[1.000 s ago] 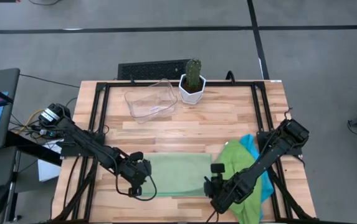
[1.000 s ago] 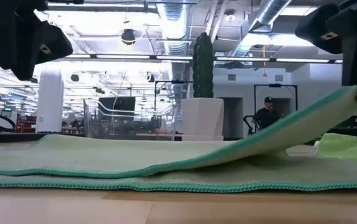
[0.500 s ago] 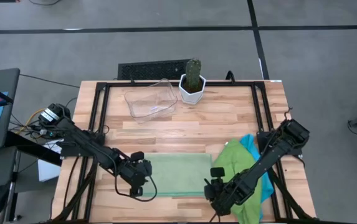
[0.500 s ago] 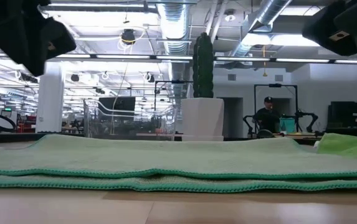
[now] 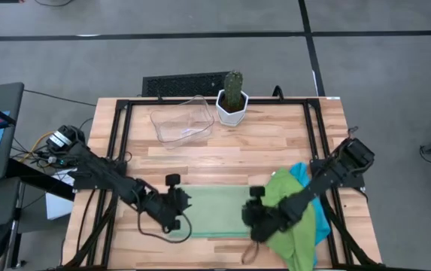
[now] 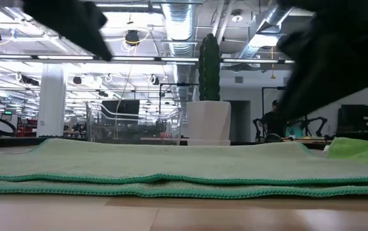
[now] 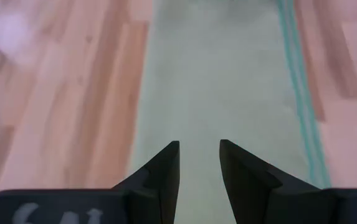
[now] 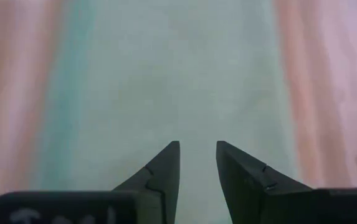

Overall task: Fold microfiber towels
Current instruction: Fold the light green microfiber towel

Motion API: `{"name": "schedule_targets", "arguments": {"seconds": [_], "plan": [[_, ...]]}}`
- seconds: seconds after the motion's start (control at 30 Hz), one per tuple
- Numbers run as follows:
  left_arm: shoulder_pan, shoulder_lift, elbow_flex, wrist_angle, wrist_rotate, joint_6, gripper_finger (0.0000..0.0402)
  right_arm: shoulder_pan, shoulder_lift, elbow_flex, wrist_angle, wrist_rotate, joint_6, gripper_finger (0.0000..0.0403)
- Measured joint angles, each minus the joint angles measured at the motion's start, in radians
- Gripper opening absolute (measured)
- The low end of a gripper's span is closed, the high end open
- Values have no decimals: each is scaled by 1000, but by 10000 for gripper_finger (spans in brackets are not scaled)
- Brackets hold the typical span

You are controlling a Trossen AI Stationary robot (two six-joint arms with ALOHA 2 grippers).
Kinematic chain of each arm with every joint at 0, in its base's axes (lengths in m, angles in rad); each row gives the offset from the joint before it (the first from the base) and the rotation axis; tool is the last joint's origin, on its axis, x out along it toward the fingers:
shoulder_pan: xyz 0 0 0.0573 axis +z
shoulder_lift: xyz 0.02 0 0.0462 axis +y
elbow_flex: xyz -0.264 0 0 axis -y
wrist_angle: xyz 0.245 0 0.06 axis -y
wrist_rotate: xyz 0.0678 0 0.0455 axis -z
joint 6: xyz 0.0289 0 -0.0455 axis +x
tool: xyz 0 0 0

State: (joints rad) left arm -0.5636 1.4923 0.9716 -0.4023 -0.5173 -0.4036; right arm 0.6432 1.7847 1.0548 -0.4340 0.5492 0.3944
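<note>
Fingers are standing apart and empty over the pale green towel (image 5: 213,212).
From above, the left gripper (image 5: 176,214) is hanging at one short end and the right gripper (image 5: 254,218) at the other; its long side runs between them. The low view is showing two folded layers. Piled beside: one bright green towel (image 5: 294,207), one blue towel (image 5: 322,218).

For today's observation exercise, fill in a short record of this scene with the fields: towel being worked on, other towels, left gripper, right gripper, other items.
towel being worked on: pale green towel, lying flat and folded double near the table's front edge
other towels: bright green towel heaped over a blue towel, on the right
left gripper: left gripper open, empty, over the towel's left end
right gripper: right gripper open, empty, over its right end
other items: clear tray, potted cactus
</note>
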Motion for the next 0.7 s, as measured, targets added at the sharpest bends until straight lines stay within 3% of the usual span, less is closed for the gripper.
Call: {"name": "schedule_targets", "arguments": {"seconds": [0.2, 0.43, 0.7], "plan": [[81, -1, -183, 310, 103, 61, 107, -95, -54, -206, 491, 0, -130, 124], [99, 0, -469, 745, 52, -4, 107, -137, -45, -395, 794, 27, -161, 96], [99, 0, -565, 823, 35, -90, 107, -192, -40, -526, 951, 47, -137, 51]]}}
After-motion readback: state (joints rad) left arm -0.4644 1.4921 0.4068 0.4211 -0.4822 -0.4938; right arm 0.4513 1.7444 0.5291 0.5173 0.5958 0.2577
